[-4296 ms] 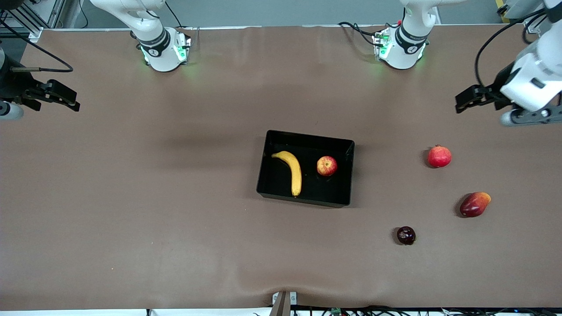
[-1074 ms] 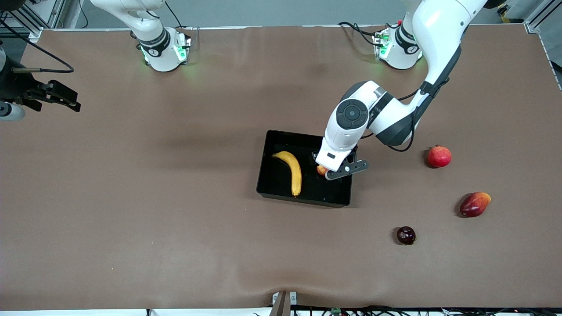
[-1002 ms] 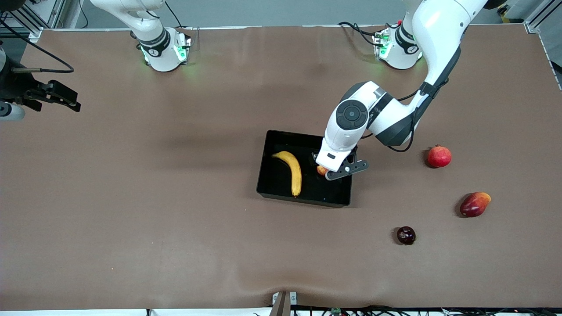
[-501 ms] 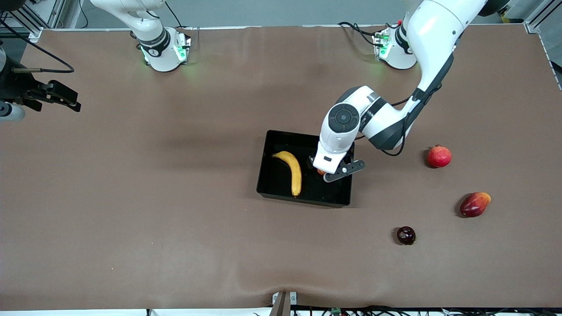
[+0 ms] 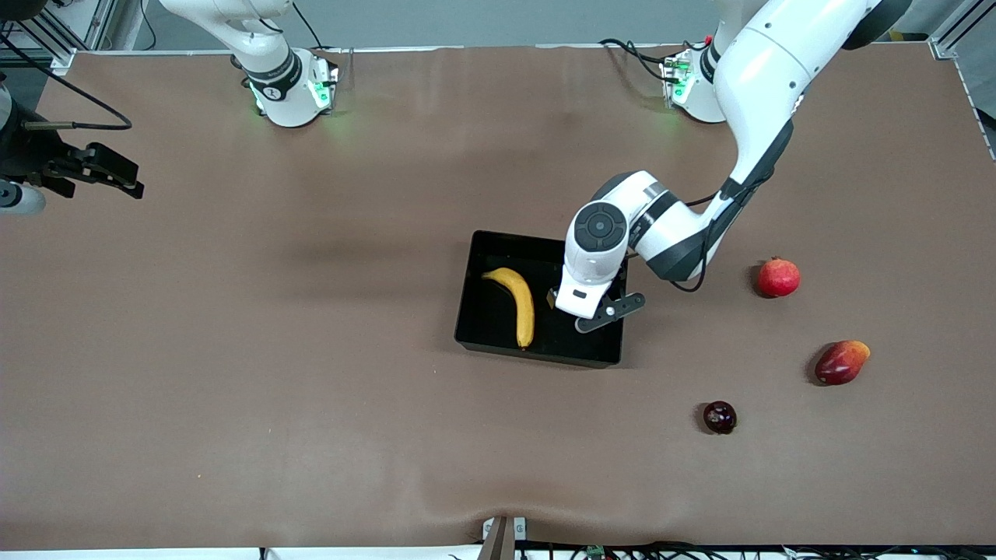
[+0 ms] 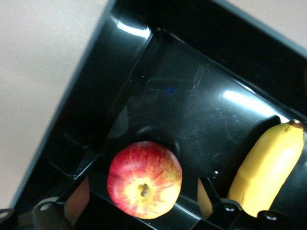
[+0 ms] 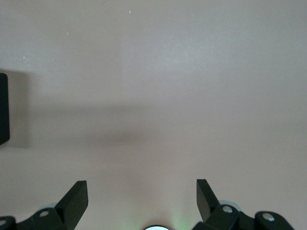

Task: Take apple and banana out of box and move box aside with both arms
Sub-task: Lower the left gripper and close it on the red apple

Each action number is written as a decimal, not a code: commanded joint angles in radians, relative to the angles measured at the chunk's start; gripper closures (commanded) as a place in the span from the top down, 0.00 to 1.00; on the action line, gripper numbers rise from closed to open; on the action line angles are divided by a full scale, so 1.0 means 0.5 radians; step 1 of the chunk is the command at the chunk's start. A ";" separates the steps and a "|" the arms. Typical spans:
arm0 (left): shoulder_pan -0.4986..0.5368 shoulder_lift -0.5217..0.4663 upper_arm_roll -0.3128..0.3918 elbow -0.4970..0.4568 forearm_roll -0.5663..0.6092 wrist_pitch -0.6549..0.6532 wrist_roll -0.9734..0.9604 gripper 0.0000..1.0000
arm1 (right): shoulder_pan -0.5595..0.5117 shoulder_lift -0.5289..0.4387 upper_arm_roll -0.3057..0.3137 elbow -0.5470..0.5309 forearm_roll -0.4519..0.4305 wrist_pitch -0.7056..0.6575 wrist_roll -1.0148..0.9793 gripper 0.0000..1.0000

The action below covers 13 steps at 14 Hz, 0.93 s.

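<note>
The black tray (image 5: pixel 537 356) sits mid-table with the yellow banana (image 5: pixel 520 305) lying in it. My left gripper (image 5: pixel 580 303) is above the tray, over the red-and-yellow apple, which it hides in the front view. In the left wrist view the apple (image 6: pixel 144 179) rests on the tray's glossy floor (image 6: pixel 192 96) between my open left gripper (image 6: pixel 141 203); both fingers stand clear of it. The banana (image 6: pixel 266 167) shows just beside one finger. My right gripper (image 5: pixel 109 173) waits open over the right arm's end of the table; it also shows in the right wrist view (image 7: pixel 141 199).
A red pomegranate (image 5: pixel 779 278), a red-and-yellow mango-like fruit (image 5: pixel 841 362) and a dark plum (image 5: pixel 720 417) lie on the brown table toward the left arm's end. The tray's walls stand below my left gripper.
My left arm swung in from the table's end to the tray. In the last second its gripper shifted over the apple, which no longer shows in the front view. The right arm has not moved.
</note>
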 commanded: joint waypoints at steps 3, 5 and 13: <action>-0.056 0.104 0.016 0.061 0.062 0.011 -0.068 1.00 | 0.006 0.022 0.007 0.031 -0.034 -0.010 0.001 1.00; -0.053 0.125 0.016 0.058 0.145 0.011 -0.116 1.00 | 0.006 0.022 0.007 0.034 -0.034 -0.010 0.001 1.00; -0.056 0.165 0.016 0.037 0.161 0.008 -0.153 0.29 | 0.012 0.046 0.007 0.031 -0.031 0.052 0.001 1.00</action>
